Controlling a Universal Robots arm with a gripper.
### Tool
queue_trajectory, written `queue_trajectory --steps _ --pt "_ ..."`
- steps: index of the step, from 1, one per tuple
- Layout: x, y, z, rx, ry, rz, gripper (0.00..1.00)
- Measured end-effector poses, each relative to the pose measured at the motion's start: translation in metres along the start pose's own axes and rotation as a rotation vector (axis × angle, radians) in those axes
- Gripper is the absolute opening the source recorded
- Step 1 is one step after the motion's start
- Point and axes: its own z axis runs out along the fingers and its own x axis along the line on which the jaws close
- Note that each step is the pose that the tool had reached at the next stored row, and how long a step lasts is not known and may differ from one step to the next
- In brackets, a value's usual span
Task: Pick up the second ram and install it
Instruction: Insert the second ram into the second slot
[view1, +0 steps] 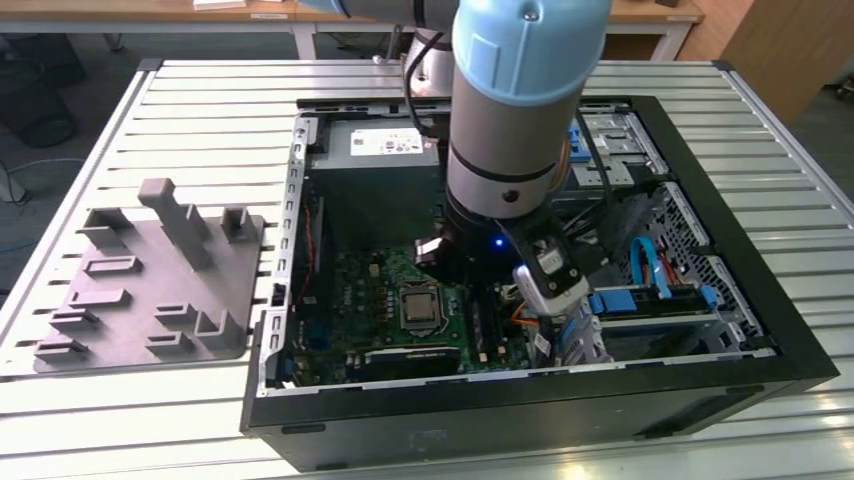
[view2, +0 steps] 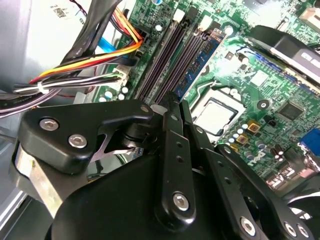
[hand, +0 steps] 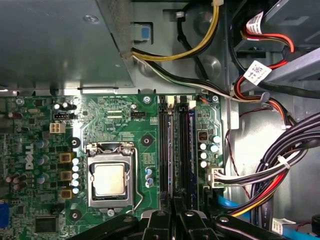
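Observation:
My gripper (view1: 481, 288) reaches down inside the open computer case (view1: 747, 330), over the green motherboard (view1: 354, 300). In both wrist views its black fingers stand close together at the near end of the memory slots. The second ram (hand: 170, 150) is a slim strip running straight away from the gripper (hand: 174, 204), beside the processor socket (hand: 109, 179). In the second wrist view the second ram (view2: 200, 62) shows a blue label and ends at the gripper (view2: 175, 102), which is shut on it. The ram lies along a slot; I cannot tell whether it is seated.
A gray moulded tray (view1: 147, 290) lies on the slatted table at the exterior view's left. The power supply (view1: 376, 165) sits behind the board. Bundled cables (hand: 270, 170) run close to the outer side of the slots. Drive bays (view1: 654, 290) with blue parts fill the case's other side.

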Motion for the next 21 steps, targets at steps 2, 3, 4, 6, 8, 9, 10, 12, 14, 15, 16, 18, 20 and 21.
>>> queue_trajectory --steps 2,3,4,6,8,9,10,12,14,15,16,18,20,21 --pt "-0.0008 0.0 0.0013 0.0025 0.0 0.0 0.14" --pt "-0.0011 -0.0001 0.0018 0.0034 -0.0001 0.0 0.14" --pt "-0.0016 0.0 0.0023 0.004 -0.0001 0.0 0.14" --pt "-0.0023 0.0 0.0032 0.0056 -0.0001 0.0 0.14" --pt "-0.0029 0.0002 0.004 0.007 -0.0002 0.0 0.14" --pt "-0.0031 0.0005 0.0046 0.0077 -0.0002 0.0 0.14" --pt "-0.0035 0.0007 0.0052 0.0078 -0.0002 0.0 0.14" --pt "-0.0043 0.0024 0.0069 0.0082 -0.0002 0.0 0.14" --pt "-0.0044 0.0054 0.009 0.0089 -0.0002 0.0 0.14" --pt "-0.0043 0.0062 0.0101 0.0085 -0.0003 0.0 0.14" --pt "-0.0044 0.0064 0.0109 0.0084 -0.0003 0.0 0.14" --pt "-0.0043 0.0065 0.0122 0.0087 -0.0003 0.0 0.14" --pt "-0.0042 0.0067 0.0132 0.0089 -0.0002 0.0 0.14" --pt "-0.0041 0.0068 0.0133 0.009 -0.0002 0.0 0.14"
